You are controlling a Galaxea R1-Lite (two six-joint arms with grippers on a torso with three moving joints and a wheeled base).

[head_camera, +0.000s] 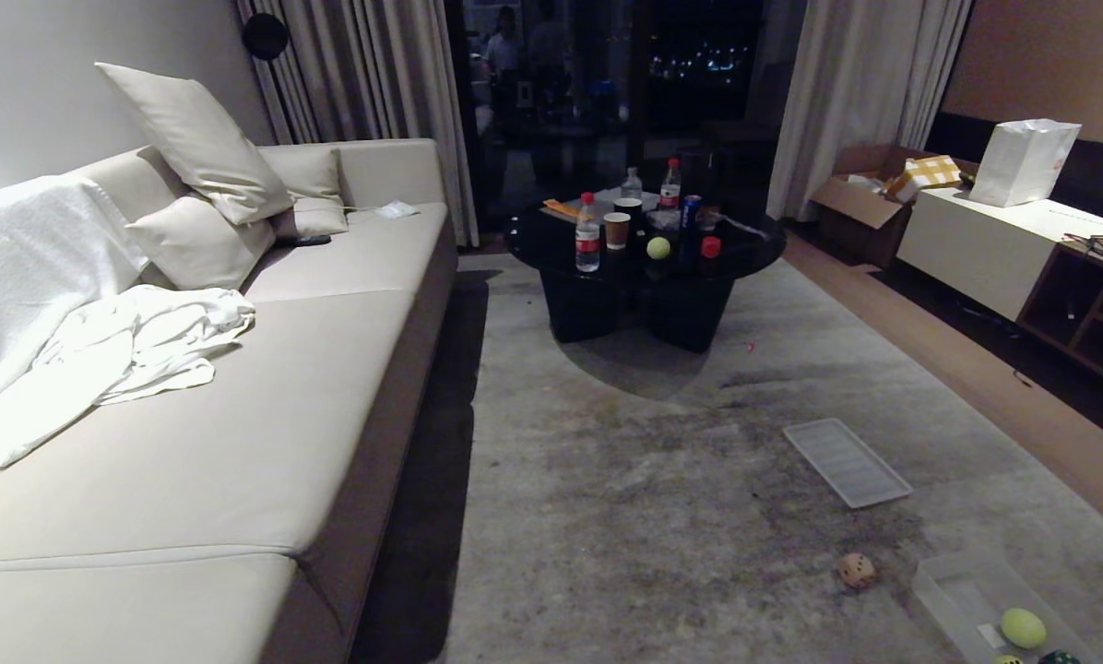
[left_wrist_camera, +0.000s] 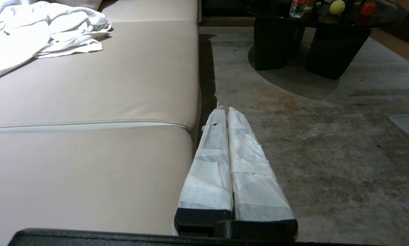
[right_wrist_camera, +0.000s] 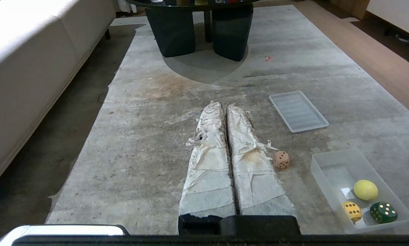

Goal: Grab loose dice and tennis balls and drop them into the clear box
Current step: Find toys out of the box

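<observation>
A beige die lies loose on the grey rug, a short way from the clear box. Inside the box are a tennis ball, a yellow die and a dark green die. Another tennis ball sits on the black table beside a red block of similar size; its pips cannot be made out. My right gripper is shut and empty above the rug, with the beige die off to its side. My left gripper is shut and empty by the sofa's edge.
A ribbed white panel lies flat on the rug beyond the box. The long beige sofa runs along the left. The round black table carries bottles and cups. A low cabinet stands at the right.
</observation>
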